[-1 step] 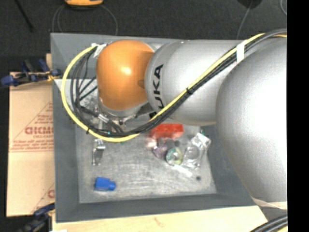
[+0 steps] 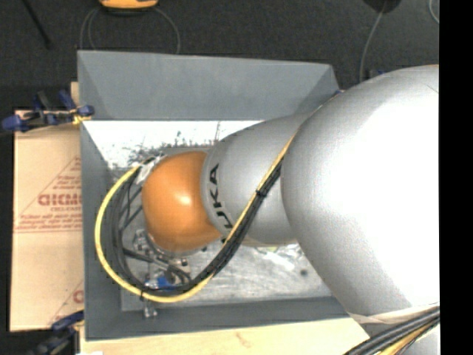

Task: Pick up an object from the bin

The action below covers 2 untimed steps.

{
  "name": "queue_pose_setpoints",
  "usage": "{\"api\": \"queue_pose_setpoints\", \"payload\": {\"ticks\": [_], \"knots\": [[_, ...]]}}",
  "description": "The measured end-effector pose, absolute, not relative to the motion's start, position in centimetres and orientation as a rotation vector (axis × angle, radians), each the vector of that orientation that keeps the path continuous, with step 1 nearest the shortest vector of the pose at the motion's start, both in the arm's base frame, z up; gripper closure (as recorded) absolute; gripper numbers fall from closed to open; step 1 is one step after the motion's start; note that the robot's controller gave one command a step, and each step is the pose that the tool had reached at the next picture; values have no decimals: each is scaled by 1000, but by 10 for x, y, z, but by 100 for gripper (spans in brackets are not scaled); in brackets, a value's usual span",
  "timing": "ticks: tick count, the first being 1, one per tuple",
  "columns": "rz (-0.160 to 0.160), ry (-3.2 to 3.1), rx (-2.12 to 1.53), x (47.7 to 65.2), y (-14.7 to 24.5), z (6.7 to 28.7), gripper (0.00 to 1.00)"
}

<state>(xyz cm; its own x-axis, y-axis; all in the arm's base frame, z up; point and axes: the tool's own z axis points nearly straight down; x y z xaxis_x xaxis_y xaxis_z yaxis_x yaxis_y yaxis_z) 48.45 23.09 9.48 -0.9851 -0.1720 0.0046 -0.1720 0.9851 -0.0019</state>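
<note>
Starting at the left, we see the grey wall of the bin (image 2: 96, 198), and just inside it a yellow cable (image 2: 101, 235) that bows out from the wrist and curves back along the front. Thinner black cables (image 2: 127, 220) run within that loop. Below them, low in the bin's front-left corner, we make out the metal parts of the gripper (image 2: 157, 271) with a bit of blue among them. We cannot say whether it is spread or closed, nor what it is over, because the wrist hides whatever lies beneath it. The rounded orange cover (image 2: 177, 198) sits directly above. To its right, the silver arm (image 2: 355, 198) blocks most of the bin floor. In the strip of floor showing under the arm, we see a pale crumpled shiny scrap (image 2: 281, 254) and, near it, a small dark speck (image 2: 303, 273).
</note>
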Motion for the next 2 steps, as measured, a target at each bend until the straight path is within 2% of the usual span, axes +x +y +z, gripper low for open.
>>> {"api": "queue_pose_setpoints", "payload": {"ticks": [1, 2], "knots": [[-13, -3149, 220, 489, 186, 73, 0], [-14, -3156, 214, 491, 187, 76, 100]]}}
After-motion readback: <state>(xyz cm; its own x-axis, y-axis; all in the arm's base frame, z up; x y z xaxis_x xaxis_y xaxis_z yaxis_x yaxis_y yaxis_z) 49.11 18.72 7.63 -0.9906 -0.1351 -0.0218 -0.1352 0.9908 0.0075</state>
